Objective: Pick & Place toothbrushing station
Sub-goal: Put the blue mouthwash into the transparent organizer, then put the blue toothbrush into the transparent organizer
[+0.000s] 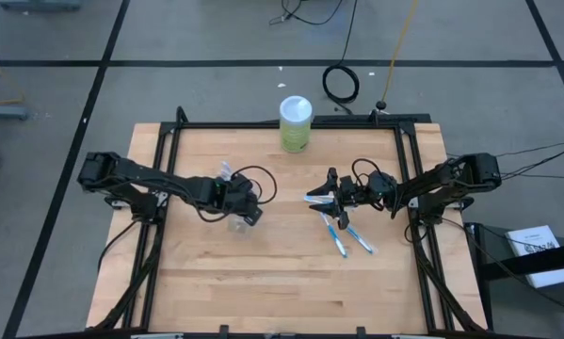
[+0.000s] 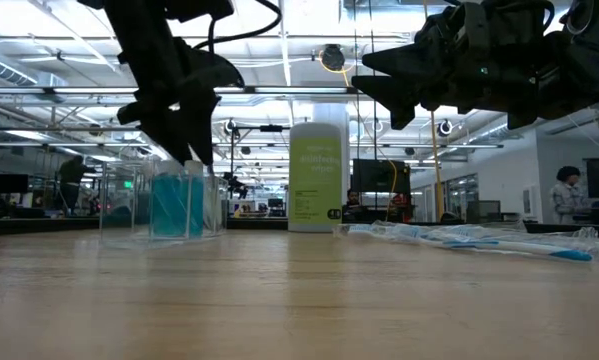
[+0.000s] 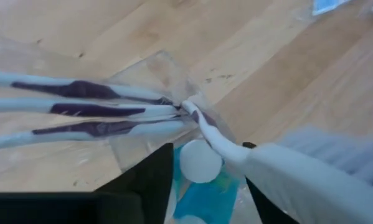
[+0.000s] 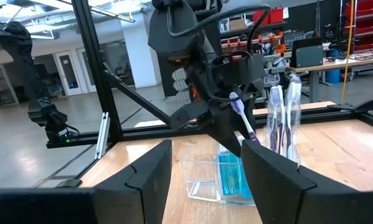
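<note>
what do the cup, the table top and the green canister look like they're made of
Cup: clear, glossy hard plastic by its look; the teal tube shows through its walls. Table top: pale wood, matte, with visible plank lines. Green canister: probably plastic or coated card, smooth printed wall, white lid; hard to tell which.

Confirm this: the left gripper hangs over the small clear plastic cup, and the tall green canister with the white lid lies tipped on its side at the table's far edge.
Wrong on the tall green canister with the white lid: it stands upright, as the low view shows. The rest holds: the left gripper hangs over the small clear plastic cup, and the canister is at the table's far edge.
</note>
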Controlling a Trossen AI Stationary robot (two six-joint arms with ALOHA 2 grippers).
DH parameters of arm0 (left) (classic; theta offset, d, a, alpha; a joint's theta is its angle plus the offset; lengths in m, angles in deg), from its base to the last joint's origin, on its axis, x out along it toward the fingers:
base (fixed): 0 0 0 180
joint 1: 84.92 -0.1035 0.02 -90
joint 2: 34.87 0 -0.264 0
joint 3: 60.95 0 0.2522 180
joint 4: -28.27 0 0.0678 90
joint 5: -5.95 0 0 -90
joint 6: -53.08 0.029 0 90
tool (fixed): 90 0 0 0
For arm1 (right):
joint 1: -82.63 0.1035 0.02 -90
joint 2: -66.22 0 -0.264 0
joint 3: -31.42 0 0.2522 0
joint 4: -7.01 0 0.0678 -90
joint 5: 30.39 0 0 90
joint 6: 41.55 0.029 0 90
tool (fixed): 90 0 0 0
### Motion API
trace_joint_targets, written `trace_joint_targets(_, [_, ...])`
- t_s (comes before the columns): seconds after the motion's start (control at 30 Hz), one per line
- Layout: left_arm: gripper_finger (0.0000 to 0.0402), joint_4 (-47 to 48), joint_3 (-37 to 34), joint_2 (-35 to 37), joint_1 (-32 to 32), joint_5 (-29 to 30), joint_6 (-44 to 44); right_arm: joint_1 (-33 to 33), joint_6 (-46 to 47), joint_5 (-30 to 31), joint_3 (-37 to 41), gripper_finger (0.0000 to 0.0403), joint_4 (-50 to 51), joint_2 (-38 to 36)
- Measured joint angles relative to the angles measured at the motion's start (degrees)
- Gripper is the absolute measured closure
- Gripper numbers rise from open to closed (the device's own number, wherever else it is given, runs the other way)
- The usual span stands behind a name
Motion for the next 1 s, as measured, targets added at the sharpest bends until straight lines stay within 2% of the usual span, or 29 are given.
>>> trace_joint_targets(0.2, [0.0174, -2.78, -0.02, 1.1, 0.0, -0.59, 3.37, 0.0, 0.0, 0.0, 0.0, 0.0216, 0.12, 0.0])
trace_joint_targets(0.4, [0.0176, -3.83, 0.01, 5.49, 0.0, -0.81, 5.06, -0.02, 0.0, 0.0, 0.0, 0.0216, 0.52, 0.0])
trace_joint_targets(0.67, [0.019, -2.28, 0.01, 11.88, 0.0, 7.13, 6.57, -0.05, 0.0, 0.0, 0.0, 0.0216, 0.48, 0.0])
trace_joint_targets(0.87, [0.02, 5.57, 0.01, 11.38, -0.38, 15.03, 3.95, -0.05, 0.0, 0.0, 0.0, 0.0216, 0.62, 0.0])
trace_joint_targets(1.0, [0.0208, 7.53, -0.02, 11.19, -1.07, 16.34, 1.44, -0.05, 0.01, 0.0, 0.0, 0.0216, 0.68, 0.0])
